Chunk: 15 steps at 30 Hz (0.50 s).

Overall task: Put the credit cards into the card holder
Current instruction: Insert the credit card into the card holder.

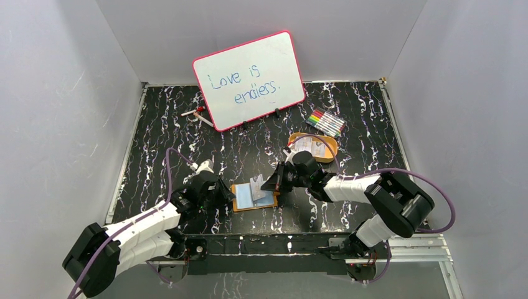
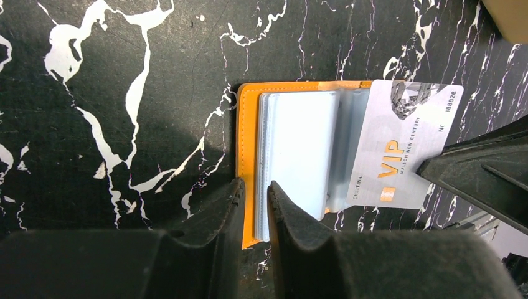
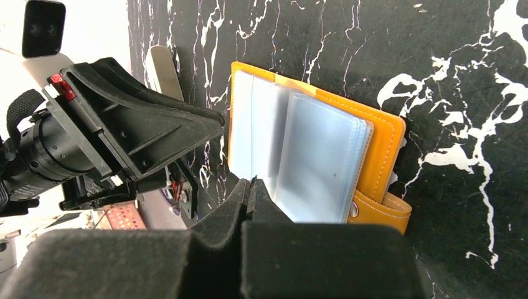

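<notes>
The orange card holder (image 1: 240,202) lies open on the table, its clear sleeves (image 2: 296,143) facing up. My left gripper (image 2: 255,185) is closed to a narrow gap over its near left edge, with the orange cover (image 2: 248,124) and the sleeve stack between the fingers. A silver VIP credit card (image 2: 405,143) rests across the holder's right side. My right gripper (image 3: 251,182) is shut on that card's edge. From the right wrist the card is only an edge-on line over the sleeves (image 3: 311,162). More credit cards (image 1: 309,147) lie in the orange oval tray (image 1: 330,148).
A pink-rimmed whiteboard (image 1: 249,80) leans at the back. Coloured markers (image 1: 325,122) lie behind the tray, and a red marker (image 1: 196,112) lies left of the board. The two grippers (image 1: 231,196) (image 1: 276,185) stand close together over the holder. Grey walls enclose the table.
</notes>
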Available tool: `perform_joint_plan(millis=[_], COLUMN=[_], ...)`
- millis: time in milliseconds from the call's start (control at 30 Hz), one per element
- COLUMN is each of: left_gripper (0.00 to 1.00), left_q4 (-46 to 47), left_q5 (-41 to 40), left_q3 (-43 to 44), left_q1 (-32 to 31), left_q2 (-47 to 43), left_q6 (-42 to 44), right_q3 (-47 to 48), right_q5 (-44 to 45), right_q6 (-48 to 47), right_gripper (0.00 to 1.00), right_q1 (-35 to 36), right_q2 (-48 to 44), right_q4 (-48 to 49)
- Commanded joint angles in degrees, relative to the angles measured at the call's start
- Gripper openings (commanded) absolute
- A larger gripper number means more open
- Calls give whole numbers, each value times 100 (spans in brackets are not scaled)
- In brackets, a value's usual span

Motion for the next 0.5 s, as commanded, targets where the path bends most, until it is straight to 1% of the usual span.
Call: perform_joint_plan(millis=[0, 467], left_gripper=[18, 16], left_q4=[9, 10], left_q5=[-95, -142], left_q3=[-7, -77], left_q1=[26, 26], left_q2=[8, -12], left_q6=[31, -22], right_q3=[37, 1], right_q5=[-101, -137], right_q6=[108, 164], right_gripper=[0, 0], right_q1=[23, 147], right_q2=[88, 341], right_q4=[327, 412])
